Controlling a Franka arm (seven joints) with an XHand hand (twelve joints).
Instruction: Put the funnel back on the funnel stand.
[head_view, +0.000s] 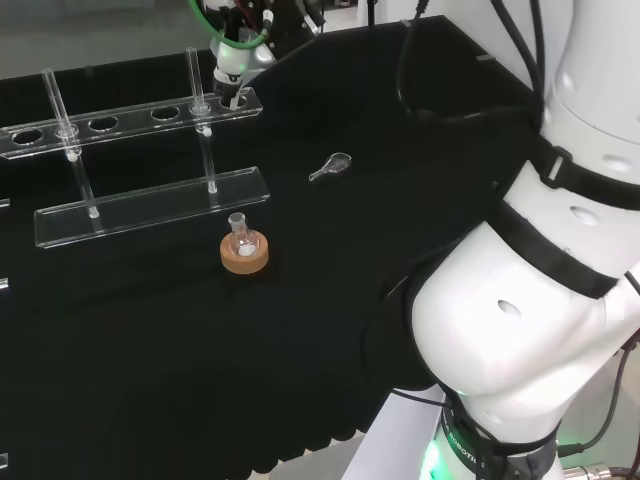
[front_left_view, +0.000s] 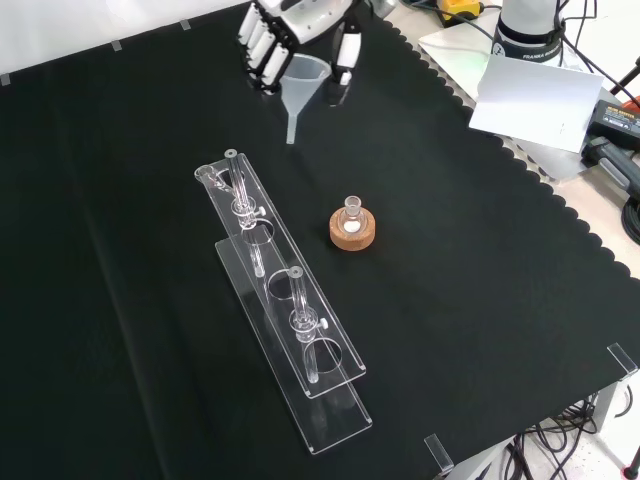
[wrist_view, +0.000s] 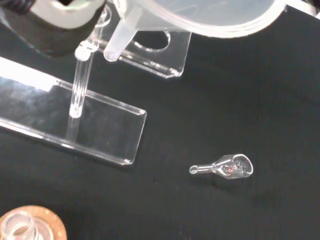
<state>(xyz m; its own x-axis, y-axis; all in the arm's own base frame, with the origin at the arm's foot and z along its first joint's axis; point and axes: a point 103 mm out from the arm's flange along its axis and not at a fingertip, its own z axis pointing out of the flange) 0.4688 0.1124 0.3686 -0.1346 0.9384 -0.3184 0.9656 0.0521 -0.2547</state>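
On the black cloth (front_left_view: 120, 300) stand one clear funnel stand (front_left_view: 285, 325) with two upright posts, one small flask (front_left_view: 351, 213) on one cork ring (front_left_view: 353, 230), and one small clear scoop-like piece (head_view: 331, 166) lying on its side. At the front view's top, the hand (front_left_view: 290, 30) holds one funnel (front_left_view: 300, 85), its fingers (front_left_view: 262, 50) curled at the cone's left and the thumb at its right. Its spout points down, in the air beyond the stand's far end.
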